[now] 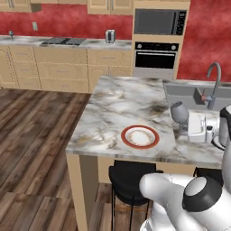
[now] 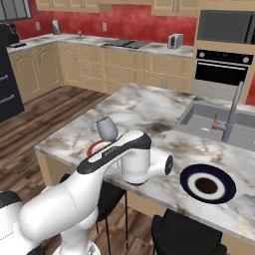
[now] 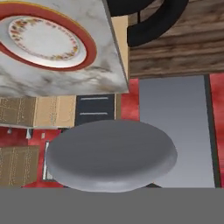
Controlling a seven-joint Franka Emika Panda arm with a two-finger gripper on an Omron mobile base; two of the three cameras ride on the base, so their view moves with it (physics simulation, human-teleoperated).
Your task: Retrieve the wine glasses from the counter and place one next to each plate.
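- The wine glass [image 1: 179, 113] hangs above the island bench [image 1: 117, 108], just right of the red-rimmed plate [image 1: 140, 136].
- The end effector is clamped on it.
- I judge it light, fragile, slippery; hold the stem.

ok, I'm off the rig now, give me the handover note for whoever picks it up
Gripper: shut on a wine glass, over the island, just right of the orange-rimmed plate. I cannot tell whether its foot touches the marble yet.
Dark plate: on the same island, near the sink side, with no glass beside it.
Second glass: nothing on the back counter is large enough in view to identify as it.
Done: first glass brought to the island.
Left: set this glass down beside the orange-rimmed plate and release it, then fetch the second glass and place it by the dark plate.
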